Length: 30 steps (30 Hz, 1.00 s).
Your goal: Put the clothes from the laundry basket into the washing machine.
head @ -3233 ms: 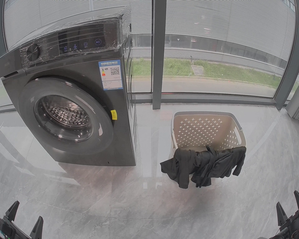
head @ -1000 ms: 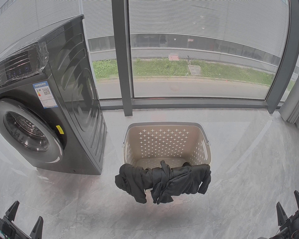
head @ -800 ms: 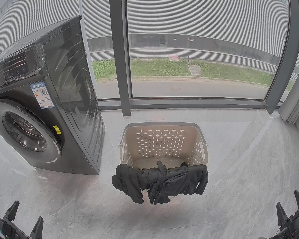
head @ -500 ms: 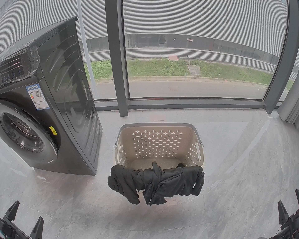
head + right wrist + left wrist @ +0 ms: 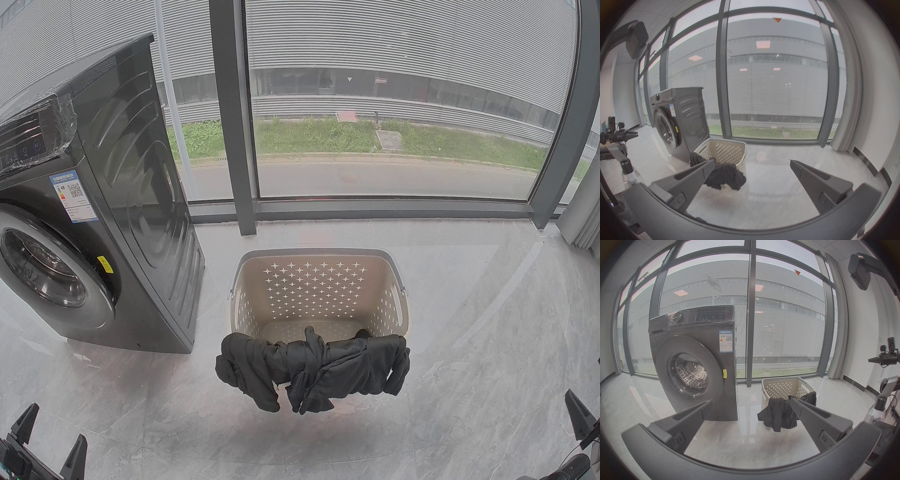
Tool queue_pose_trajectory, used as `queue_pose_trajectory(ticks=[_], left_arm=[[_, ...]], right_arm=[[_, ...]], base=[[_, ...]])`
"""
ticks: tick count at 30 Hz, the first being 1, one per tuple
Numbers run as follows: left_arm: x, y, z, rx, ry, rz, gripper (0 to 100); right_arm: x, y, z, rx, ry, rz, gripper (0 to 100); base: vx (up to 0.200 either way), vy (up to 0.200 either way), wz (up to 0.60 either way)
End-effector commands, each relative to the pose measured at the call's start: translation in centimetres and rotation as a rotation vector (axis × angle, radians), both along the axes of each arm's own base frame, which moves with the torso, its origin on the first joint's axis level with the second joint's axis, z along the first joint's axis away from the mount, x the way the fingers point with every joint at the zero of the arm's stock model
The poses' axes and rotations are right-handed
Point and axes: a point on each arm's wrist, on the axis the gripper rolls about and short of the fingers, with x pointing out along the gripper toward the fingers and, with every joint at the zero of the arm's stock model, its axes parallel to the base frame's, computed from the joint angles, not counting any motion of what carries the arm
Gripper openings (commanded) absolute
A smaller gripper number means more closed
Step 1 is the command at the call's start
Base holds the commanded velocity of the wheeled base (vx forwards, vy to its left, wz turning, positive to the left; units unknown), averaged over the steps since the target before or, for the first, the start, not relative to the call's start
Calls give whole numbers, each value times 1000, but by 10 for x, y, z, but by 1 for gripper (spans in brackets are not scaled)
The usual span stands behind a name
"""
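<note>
Left wrist view: left gripper [image 5: 750,401] has its fingers spread wide and holds nothing. In the head view it sits at 7 o'clock, partly cut by the frame edge. Right gripper [image 5: 751,162] is also spread apart and empty. In the head view it is at 5 o'clock with one finger [image 5: 578,412] in frame and the rest cut off.

Clothes [image 5: 312,372]: one dark bundle draped over the near rim of the laundry basket [image 5: 319,253], at 6 o'clock from picture centre, well apart from both grippers. Can't tell how many garments it holds.

One basket, beige with star holes, on the grey floor [image 5: 475,350]; the cloth hides its near wall.

One washing machine [image 5: 131,187] at 9 o'clock, just beside the basket, its left side cut off. Round door [image 5: 50,275] looks shut. Control panel [image 5: 28,134] is under plastic wrap, icons unreadable.

Two stickers on the front:
- White-blue label [image 5: 74,195] with a QR code, print too small to read.
- Yellow tag [image 5: 105,264], unreadable.

Window post [image 5: 231,112] at 12 o'clock.
</note>
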Motion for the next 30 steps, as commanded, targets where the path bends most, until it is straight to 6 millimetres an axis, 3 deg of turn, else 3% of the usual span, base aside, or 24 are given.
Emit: queue_pose_trajectory(ticks=[1, 5, 12, 16, 17, 19, 30], left_arm=[[0, 0, -5, -4, 2, -3, 100], [0, 0, -5, -4, 2, -2, 100], [0, 0, -5, -4, 0, -2, 100], [0, 0, -5, -4, 2, -2, 100], [0, 0, -5, -4, 2, -3, 100], [0, 0, -5, -6, 2, -3, 100], [0, 0, -5, -13, 3, 1, 100]], right_arm=[[33, 2, 5, -34, 181, 70, 100], [28, 1, -11, -33, 186, 60, 100], [-9, 1, -57, -35, -49, 20, 100], [-8, 0, -58, -4, -46, -33, 100], [-7, -3, -62, 37, -28, -164, 100], [-7, -4, -62, 74, -21, -194, 100], [-7, -3, -63, 35, -28, -159, 100]], base=[[0, 0, 0], [0, 0, 0], [0, 0, 0], [0, 0, 0], [0, 0, 0], [0, 0, 0], [182, 0, 0]])
